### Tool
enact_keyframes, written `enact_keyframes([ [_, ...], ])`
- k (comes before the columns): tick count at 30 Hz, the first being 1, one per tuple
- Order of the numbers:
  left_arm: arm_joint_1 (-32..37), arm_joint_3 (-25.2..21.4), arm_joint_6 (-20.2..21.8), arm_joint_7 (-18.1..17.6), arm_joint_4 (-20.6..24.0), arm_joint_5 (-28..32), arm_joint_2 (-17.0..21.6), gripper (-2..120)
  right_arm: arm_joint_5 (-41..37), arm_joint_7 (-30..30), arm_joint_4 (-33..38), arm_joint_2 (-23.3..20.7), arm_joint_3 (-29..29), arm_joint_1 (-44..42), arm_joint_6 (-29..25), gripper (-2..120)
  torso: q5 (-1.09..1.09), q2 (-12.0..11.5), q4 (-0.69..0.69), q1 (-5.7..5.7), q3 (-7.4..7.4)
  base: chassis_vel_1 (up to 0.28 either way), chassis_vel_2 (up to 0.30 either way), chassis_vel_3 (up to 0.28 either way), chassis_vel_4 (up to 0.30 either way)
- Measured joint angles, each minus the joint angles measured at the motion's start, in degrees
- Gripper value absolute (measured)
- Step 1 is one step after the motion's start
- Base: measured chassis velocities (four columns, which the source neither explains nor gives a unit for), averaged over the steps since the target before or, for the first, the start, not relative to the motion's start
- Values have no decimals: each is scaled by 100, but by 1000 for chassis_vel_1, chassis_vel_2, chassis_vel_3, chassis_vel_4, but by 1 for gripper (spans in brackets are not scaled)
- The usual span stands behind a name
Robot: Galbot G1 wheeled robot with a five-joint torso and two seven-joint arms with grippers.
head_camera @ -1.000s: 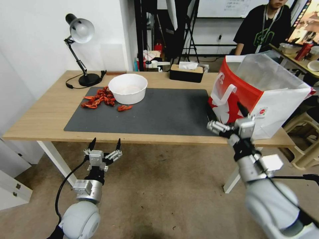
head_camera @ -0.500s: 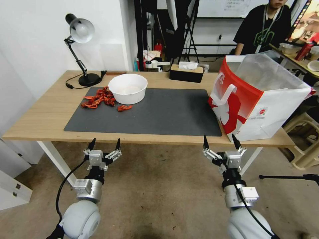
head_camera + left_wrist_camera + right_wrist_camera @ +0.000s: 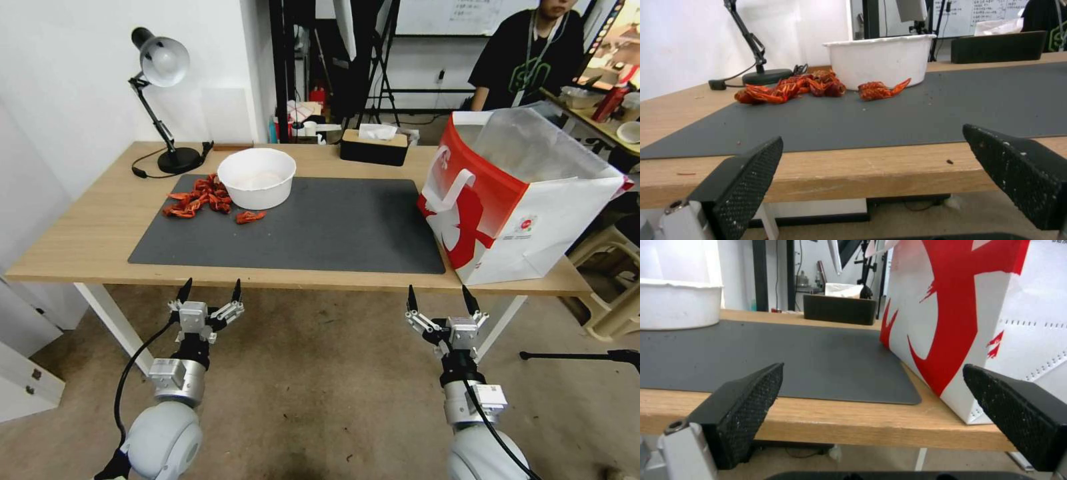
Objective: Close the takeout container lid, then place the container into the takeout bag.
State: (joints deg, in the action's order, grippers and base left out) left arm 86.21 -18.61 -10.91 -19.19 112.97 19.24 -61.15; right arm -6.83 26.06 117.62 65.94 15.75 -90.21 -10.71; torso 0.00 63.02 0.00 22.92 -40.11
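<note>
The takeout bag, red and white with a silvery lining, stands open at the table's right end; its red-and-white side rises close in the right wrist view. The takeout container and its lid are out of view. My left gripper hangs open below the table's front edge on the left, its fingers spread with nothing between them. My right gripper is open too, low before the front edge and just left of the bag, with nothing between its fingers.
A dark grey mat covers the middle of the wooden table. On it stand a round white bowl and red crayfish. A desk lamp and a black tissue box sit at the back.
My right arm has dropped from beside the bag's front corner to below the table's front edge, fingers still spread. The left arm has not moved.
</note>
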Motion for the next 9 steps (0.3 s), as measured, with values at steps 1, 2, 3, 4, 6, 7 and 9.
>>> enact_keyframes([
  [1,5,0,-3,0,-1,-1,-1,100,-1,5,-3,2,-6,7,1,100,-1,0,0,0,0,0,0,0,0],
  [2,5,0,-3,0,-1,-1,-1,100,-1,5,-3,2,-6,7,1,100,-1,0,0,0,0,0,0,0,0],
  [3,12,0,-3,0,-1,-2,-1,100,-1,9,-3,4,-14,10,8,100,-1,0,0,0,0,0,0,0,0],
  [4,16,0,-3,-1,-1,-3,-1,100,-1,12,-3,4,-18,11,13,100,0,0,0,0,0,0,0,0,0],
  [6,19,0,-2,0,-1,-3,0,100,-2,13,-3,4,-19,12,16,100,-1,0,0,0,0,0,0,0,0],
  [7,21,0,-1,0,-1,-4,0,100,-3,14,-3,4,-19,13,19,100,0,0,0,0,0,0,0,0,0],
  [9,22,0,0,0,1,-4,1,100,-5,15,-3,5,-19,14,22,100,0,0,0,0,0,0,0,0,0],
])
